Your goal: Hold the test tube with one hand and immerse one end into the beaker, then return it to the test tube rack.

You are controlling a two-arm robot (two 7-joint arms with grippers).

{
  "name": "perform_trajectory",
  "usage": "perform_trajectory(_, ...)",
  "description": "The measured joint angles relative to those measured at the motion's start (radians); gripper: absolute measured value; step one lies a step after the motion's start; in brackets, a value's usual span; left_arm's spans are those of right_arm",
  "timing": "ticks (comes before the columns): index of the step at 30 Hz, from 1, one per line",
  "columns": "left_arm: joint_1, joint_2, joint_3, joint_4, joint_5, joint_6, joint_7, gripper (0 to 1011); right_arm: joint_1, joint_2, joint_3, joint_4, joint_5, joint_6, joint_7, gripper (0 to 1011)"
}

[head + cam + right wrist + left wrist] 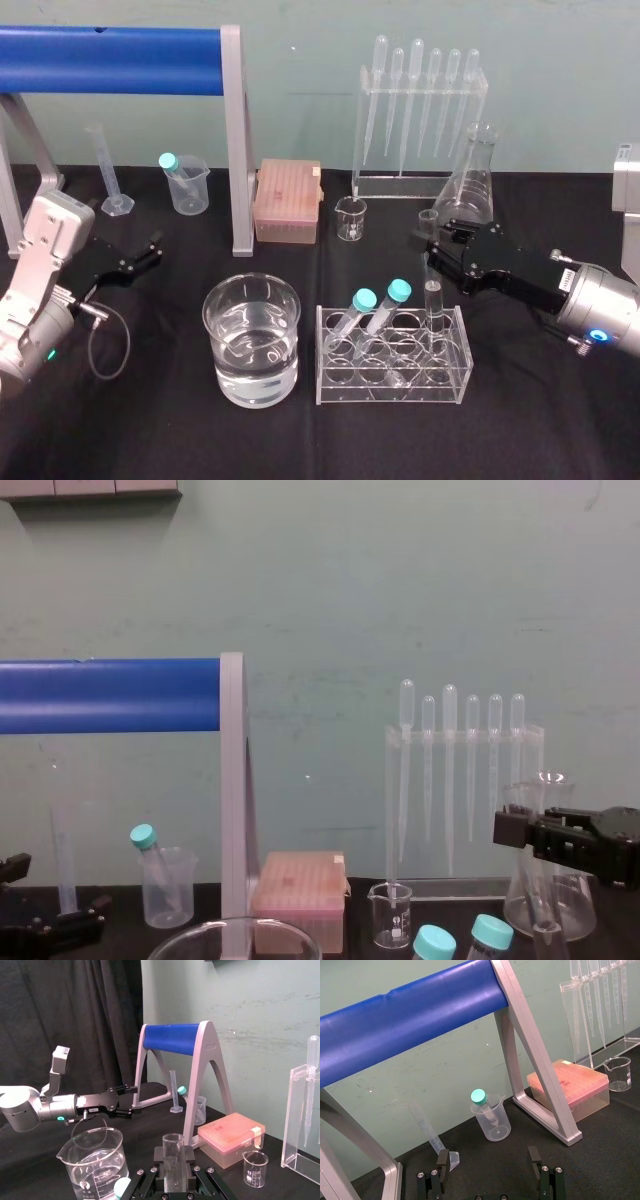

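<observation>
- At far left the left gripper hovers low over the black table. Its pincer is spread wide and holds nothing, and the arm looks parked.
- The beaker stands left of the rack, about half full of water and well apart from both arms.
- The test tube rack is just beside the beaker. Two teal-capped tubes lean in its left holes.
- The test tube stands in a hole at the right end of the rack. Its long axis is near vertical, with the open mouth up and the closed end down inside the rack.
- The right gripper reaches in from the right, near the tube's mouth. In the right wrist view the tube is centred before it. It already clenches the glass.
- I judge that the step in hand is putting the tube into the rack and letting it go. To do it well, let the rack bear the tube and open gently. Then draw straight back until the fingers are clear of the glass, keeping away from the teal caps.
</observation>
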Motion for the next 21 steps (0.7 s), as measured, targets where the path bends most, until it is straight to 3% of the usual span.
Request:
perform_trajectory(6, 0.000, 0.000, 0.000, 0.000, 0.000, 0.000, 0.000, 1000, -0.001, 0.000, 0.001, -0.001, 0.000, -0.001, 0.000, 255)
perform_trajectory(21, 0.000, 0.000, 0.000, 0.000, 0.000, 0.000, 0.000, 1000, -0.001, 0.000, 0.001, -0.002, 0.002, -0.001, 0.000, 747)
